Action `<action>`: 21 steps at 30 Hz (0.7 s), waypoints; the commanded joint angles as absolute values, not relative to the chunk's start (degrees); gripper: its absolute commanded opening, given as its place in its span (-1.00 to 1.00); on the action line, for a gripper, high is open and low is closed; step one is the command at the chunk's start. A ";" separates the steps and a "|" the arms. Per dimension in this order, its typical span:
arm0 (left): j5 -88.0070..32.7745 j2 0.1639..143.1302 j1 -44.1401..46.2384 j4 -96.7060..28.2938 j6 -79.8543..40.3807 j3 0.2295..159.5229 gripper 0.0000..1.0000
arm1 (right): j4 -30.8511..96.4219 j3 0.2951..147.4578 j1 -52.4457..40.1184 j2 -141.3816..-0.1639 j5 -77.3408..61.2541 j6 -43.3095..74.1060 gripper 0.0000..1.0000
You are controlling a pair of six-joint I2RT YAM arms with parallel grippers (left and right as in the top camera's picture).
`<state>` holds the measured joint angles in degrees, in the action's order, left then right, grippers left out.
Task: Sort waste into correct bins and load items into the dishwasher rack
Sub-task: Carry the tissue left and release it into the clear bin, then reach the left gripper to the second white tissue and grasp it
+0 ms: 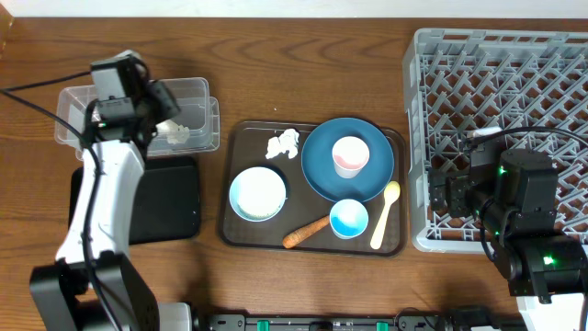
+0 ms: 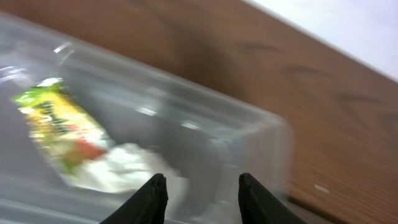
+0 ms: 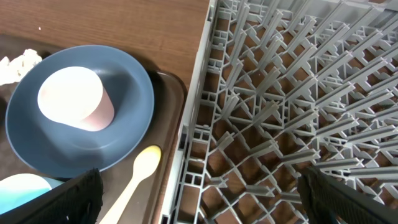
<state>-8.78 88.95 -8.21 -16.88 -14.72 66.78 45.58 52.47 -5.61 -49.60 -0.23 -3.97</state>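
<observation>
My left gripper (image 2: 200, 186) hangs open over the clear tub (image 2: 217, 124) with nothing between its fingers. Inside the tub lie a yellow-green snack wrapper (image 2: 62, 130) and a white paper wad (image 2: 130, 171). From overhead, the left gripper (image 1: 170, 127) is above the tub (image 1: 83, 110), with the black tray (image 1: 170, 198) just in front of it. My right gripper (image 3: 202, 199) is wide open and empty over the edge of the grey rack (image 3: 298, 93). Beside it are the spoon (image 3: 138, 174) and the dark-blue plate (image 3: 124, 93) carrying a cup (image 3: 78, 98).
The brown serving tray (image 1: 248, 138) holds another paper wad (image 1: 283, 143), the pale-blue bowl (image 1: 258, 193), a carrot piece (image 1: 306, 232), a blue-inside cup (image 1: 349, 218), the spoon (image 1: 384, 213) and the plate (image 1: 322, 170). The rack (image 1: 501, 83) fills the right side.
</observation>
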 commanded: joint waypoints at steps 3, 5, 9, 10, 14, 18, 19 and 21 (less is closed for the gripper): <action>-13.93 87.96 1.91 -17.69 -11.05 67.53 -0.19 | 45.71 53.52 -6.24 -49.52 -0.23 -3.46 0.98; -13.89 89.03 6.09 -17.63 -9.34 67.53 -0.13 | 45.74 53.52 -6.24 -49.52 -0.23 -3.46 0.98; -10.76 92.44 11.81 -17.80 -8.12 67.53 0.02 | 45.87 53.52 -6.24 -49.52 -0.23 -3.46 0.97; -10.72 93.43 12.60 -17.78 -8.12 67.53 0.04 | 45.89 53.52 -6.24 -49.52 -0.23 -3.44 0.98; -10.76 98.00 14.79 -17.19 -8.14 67.53 0.18 | 45.87 53.52 -6.24 -49.52 -0.25 -3.46 0.98; -11.25 102.78 16.29 -16.73 -8.16 67.51 0.25 | 45.87 53.52 -6.24 -49.52 -0.25 -3.46 0.99; -11.29 103.66 16.60 -16.73 -8.14 67.53 0.26 | 45.87 53.52 -6.24 -49.52 -0.25 -3.46 0.97; -11.38 105.56 17.26 -16.43 -8.14 67.53 0.28 | 45.87 53.52 -6.24 -49.52 -0.23 -3.44 0.98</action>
